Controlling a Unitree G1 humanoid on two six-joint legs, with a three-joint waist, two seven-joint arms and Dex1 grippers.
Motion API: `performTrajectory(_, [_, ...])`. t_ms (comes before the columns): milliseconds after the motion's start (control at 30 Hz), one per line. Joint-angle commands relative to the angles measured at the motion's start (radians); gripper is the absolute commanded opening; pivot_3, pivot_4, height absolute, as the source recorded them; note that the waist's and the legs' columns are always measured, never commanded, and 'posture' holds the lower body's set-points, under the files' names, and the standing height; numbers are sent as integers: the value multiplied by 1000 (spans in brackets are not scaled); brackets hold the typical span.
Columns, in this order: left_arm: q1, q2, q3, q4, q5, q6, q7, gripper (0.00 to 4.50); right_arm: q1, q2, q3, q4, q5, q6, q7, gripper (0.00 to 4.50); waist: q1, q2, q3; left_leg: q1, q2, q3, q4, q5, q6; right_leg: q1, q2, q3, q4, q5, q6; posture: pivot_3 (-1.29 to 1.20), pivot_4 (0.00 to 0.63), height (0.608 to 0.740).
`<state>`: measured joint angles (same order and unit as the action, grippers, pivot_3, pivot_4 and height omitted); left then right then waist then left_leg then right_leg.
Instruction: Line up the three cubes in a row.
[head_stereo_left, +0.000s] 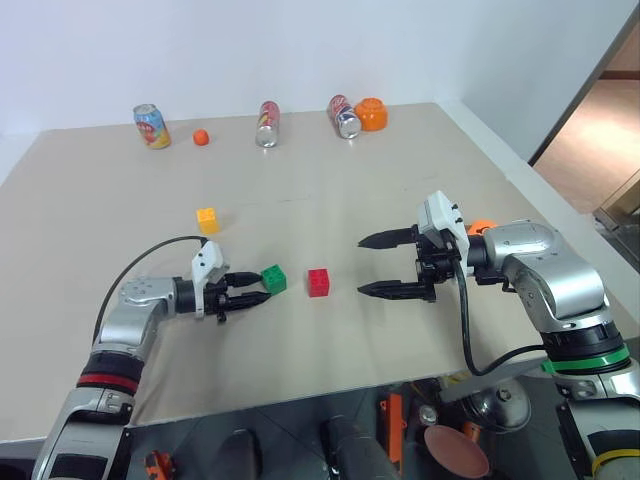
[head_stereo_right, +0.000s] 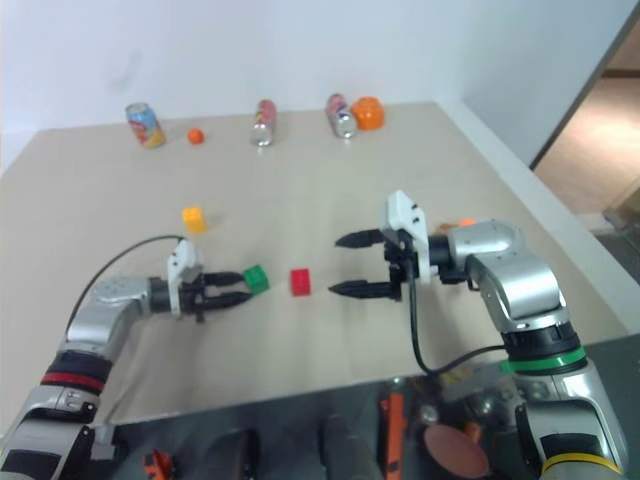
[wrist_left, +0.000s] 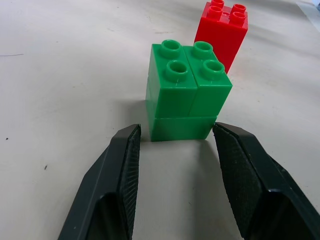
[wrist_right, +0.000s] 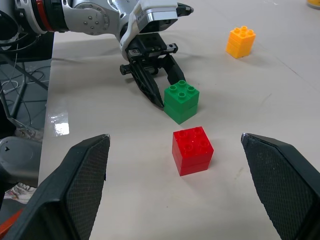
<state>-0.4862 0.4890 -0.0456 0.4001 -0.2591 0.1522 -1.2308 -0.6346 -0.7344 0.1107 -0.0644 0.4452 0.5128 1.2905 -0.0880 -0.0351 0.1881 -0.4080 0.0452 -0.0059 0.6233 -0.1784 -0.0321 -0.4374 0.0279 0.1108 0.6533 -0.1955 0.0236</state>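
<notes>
Left wrist view, unmarked green cube (wrist_left: 186, 90), red cube (wrist_left: 222, 31) behind

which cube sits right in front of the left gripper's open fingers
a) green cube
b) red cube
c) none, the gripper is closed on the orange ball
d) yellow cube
a: the green cube stands on the table just past the tips of the left gripper, whose fingers are apart and not clamped on it; the red cube is behind it and the yellow cube lies farther off.
</notes>
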Motion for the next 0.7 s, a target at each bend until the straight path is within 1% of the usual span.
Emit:
performTrajectory(33, [-2,-20,-62,-10,24,-1,-19,2366,-24,-3,-15,-17,7,-9,2,4353,5,0,0,0,0,0,0,0,0,0,0,0,0,0,0,0,150,740])
performTrajectory(133, [-10,-27,-67,0,31,-9,-22,2366,-25,-3,-16,-17,7,-9,1,4353,12,0,0,0,0,0,0,0,0,0,0,0,0,0,0,0,150,740])
performTrajectory(233, [-18,-33,-70,7,35,-17,-23,1496,-22,-4,-16,-18,6,-10,0,4353,14,0,0,-2,0,0,0,0,0,0,0,0,-1,-1,1,0,150,740])
performTrajectory(267, [-21,-34,-70,9,36,-18,-23,1305,-22,-5,-16,-18,6,-10,0,4353,14,0,0,-2,0,0,0,0,0,0,-1,0,-1,-1,1,0,150,740])
performTrajectory(700, [-36,-33,-68,24,61,-33,-18,1258,-21,-3,-15,-18,4,-15,-3,4353,27,0,0,-5,-2,-1,1,0,-1,0,-2,0,-2,-2,3,0,150,740])
